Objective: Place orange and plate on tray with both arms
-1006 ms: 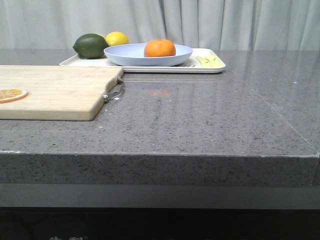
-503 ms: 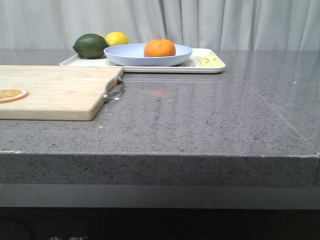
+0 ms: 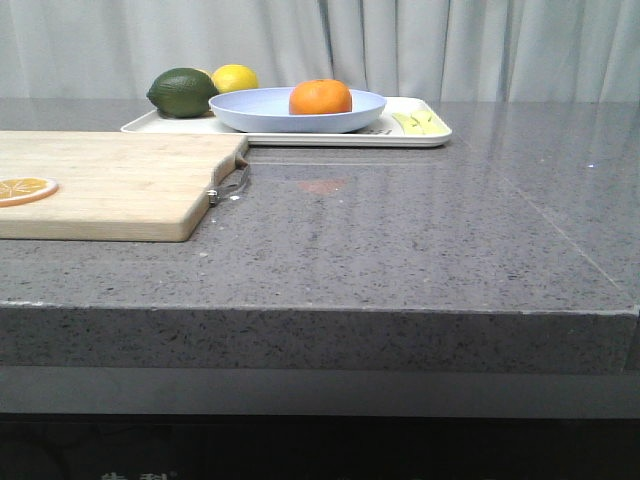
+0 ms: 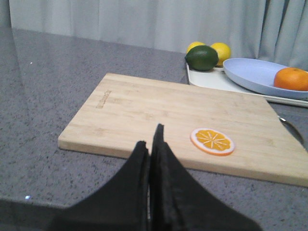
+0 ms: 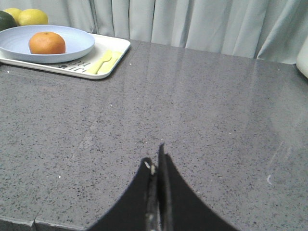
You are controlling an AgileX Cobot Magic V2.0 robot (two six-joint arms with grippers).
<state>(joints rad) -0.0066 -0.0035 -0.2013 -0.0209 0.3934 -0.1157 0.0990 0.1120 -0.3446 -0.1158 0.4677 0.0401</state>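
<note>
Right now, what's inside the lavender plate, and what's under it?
The orange sits alone inside the plate. The plate rests on the cream tray; the tray surface beneath it is covered and cannot be seen.

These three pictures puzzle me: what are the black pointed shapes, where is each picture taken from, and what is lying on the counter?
The machine is a robot with two arms, each ending in a claw. One picture looks forward over the grey counter from the robot's front. The other two come from small cameras on the wrists, so the black shapes are the claws themselves: the left claw and the right claw. Both are pressed shut and hold nothing.

At the far side sits a cream tray. On it rests a pale blue plate with an orange in it, beside a dark green fruit, a lemon and some pale yellow pieces. Nearer, on the robot's left, lies a wooden cutting board with an orange slice on it.
</note>
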